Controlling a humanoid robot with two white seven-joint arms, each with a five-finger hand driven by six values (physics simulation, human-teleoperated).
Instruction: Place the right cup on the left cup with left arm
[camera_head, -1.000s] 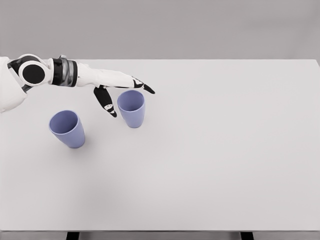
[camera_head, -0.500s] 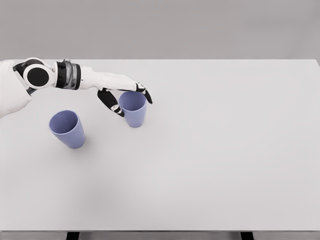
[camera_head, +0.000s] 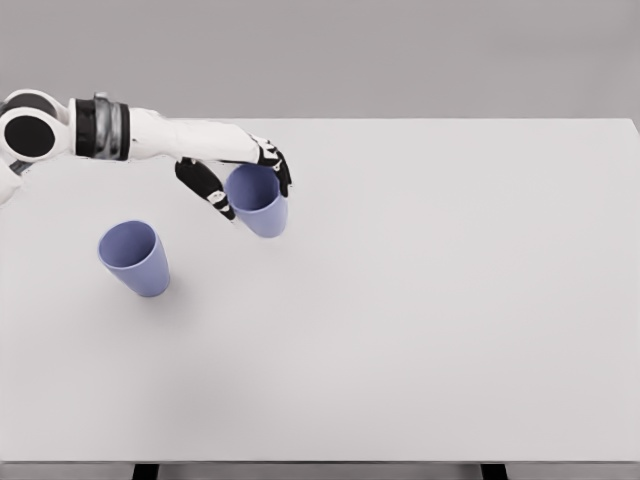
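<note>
1. Left hand is closed around the upper part of the right cup; the thumb is set against the near-left wall and the remaining fingers are curled over the far rim.
2. Table, white and flat, is the support surface; the right arm is not seen.
3. Left cup is stood upright, mouth open, well apart from the held cup, nearer the lower left.
4. Right cup is held slightly tilted. It is judged light, rigid and smooth-walled, hence prone to slipping. A hold just below the rim, where the taper is widest, is advised; the tapered base is judged to nest into the left cup.
</note>
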